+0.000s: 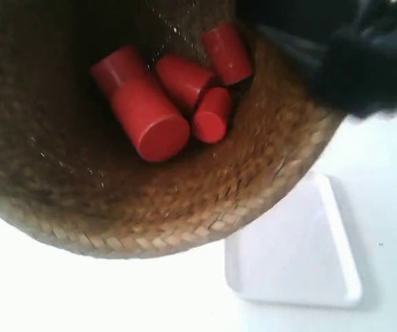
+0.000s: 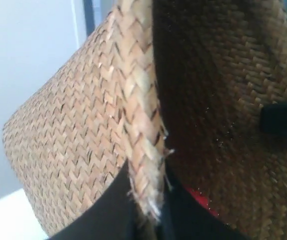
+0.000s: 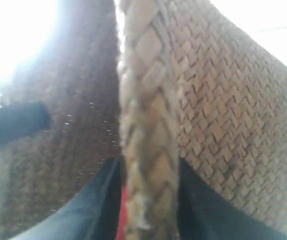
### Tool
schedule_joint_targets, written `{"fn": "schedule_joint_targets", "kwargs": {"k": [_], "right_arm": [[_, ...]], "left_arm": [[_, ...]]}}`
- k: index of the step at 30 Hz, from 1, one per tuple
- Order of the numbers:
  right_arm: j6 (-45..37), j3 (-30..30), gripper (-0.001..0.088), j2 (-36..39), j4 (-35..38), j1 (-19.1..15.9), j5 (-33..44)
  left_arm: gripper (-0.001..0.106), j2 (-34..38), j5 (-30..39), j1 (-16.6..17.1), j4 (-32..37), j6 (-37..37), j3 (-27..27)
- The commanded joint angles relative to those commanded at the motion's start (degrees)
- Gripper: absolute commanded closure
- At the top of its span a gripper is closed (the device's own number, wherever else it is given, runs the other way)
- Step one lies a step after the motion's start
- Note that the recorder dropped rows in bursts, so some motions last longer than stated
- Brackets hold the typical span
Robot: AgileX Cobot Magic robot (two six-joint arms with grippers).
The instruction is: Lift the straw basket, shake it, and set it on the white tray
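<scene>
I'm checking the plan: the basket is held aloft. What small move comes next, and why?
Probably level the basket and ease it over the tray: it hangs tilted, apparently beside the tray, red cylinders lying inside, left gripper and right gripper clamping its rim.

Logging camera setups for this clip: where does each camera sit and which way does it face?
Exterior: above, looking down into the straw basket, red cylinders inside, white tray below; blurred arm at upper right.
Left wrist: pressed against the basket rim; left tool straddles it.
Right wrist: likewise, right tool straddling the rim.
Shared: all show the basket.
</scene>
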Motion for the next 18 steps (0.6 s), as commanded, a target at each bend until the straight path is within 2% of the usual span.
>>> {"fn": "schedule_joint_targets", "kwargs": {"k": [2,3,4,6,7,8,9,11,13,14,15,16,18], "right_arm": [[0.3,-3.1,0.0868,-2.6,0.3,0.0,5.8],[0.3,-5.8,0.0868,-5.8,0.3,0.0,10.7],[0.3,-5.8,0.0868,-6.8,0.3,0.0,11.0],[-0.8,-1.0,0.0868,-4.3,-2.6,-0.1,3.3],[-0.8,1.3,0.0868,-0.8,-2.5,-0.5,-3.6],[0.0,0.5,0.0868,-0.7,-1.9,-0.6,-3.2],[0.9,-3.0,0.0868,-3.1,-1.9,-0.5,2.7],[2.3,-6.4,0.0868,-6.8,-1.9,-0.5,10.9],[2.3,-5.3,0.0868,-7.0,-3.6,-0.5,9.5],[2.2,-1.8,0.0868,-4.2,-5.3,-1.1,3.4],[2.2,-0.4,0.0868,-2.1,-5.1,-1.8,0.6],[5.3,-1.3,0.0868,-0.5,-3.2,-2.3,4.2],[5.5,-5.4,0.0868,-2.8,-3.1,-2.3,14.5]], "left_arm": [[0.105,-2.0,4.5,0.0,-0.7,0.0,-3.7],[0.105,-4.4,5.2,0.0,-0.8,0.0,-6.9],[0.105,-5.2,4.2,0.0,0.0,0.0,-7.4],[0.105,-3.1,1.2,0.0,0.4,0.0,-4.0],[0.105,0.3,-0.8,0.0,0.5,0.0,-0.9],[0.105,0.7,0.5,0.0,0.1,-0.3,-1.2],[0.105,-0.7,4.4,0.0,-1.9,-0.6,-4.1],[0.105,-3.0,6.7,0.0,-1.9,-0.2,-8.0],[0.105,-3.1,3.7,0.0,-1.7,1.4,-6.7],[0.105,-0.2,0.5,0.0,-1.1,1.9,-2.7],[0.105,1.5,-0.9,0.0,-1.1,1.4,-0.8],[0.105,2.2,2.2,0.0,-1.5,0.4,-1.1],[0.105,0.5,8.9,0.0,-2.0,1.7,-5.2]]}}
